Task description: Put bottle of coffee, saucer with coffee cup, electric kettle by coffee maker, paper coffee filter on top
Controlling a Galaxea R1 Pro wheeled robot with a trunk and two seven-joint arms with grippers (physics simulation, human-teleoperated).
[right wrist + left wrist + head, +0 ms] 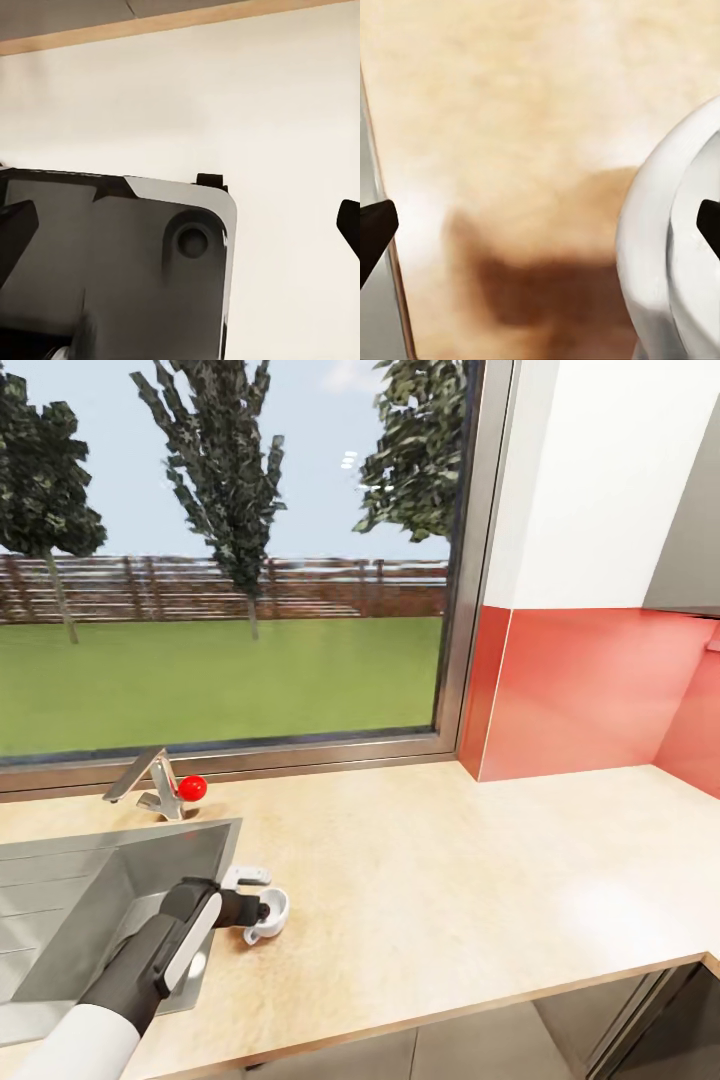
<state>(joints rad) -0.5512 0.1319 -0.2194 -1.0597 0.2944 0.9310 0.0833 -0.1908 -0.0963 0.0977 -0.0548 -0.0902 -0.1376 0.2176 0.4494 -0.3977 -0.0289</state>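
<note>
One countertop (pixel 450 880) runs under the window (pixel 230 560), with one sink (pixel 70 900) set at its left end and one faucet (pixel 150 785) behind it. One coffee cup (pixel 268 916) lies tipped just past the sink's right rim, nothing visible inside. The left gripper (pixel 248 905) reaches it, jaws spread, one finger inside the rim. The right gripper (pixel 180 225) is spread too, over a dark flat panel (pixel 112 262).

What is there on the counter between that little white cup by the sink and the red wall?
Nothing: in the head view the countertop runs bare from the coffee cup, at the left tool, to the red backsplash.
</note>
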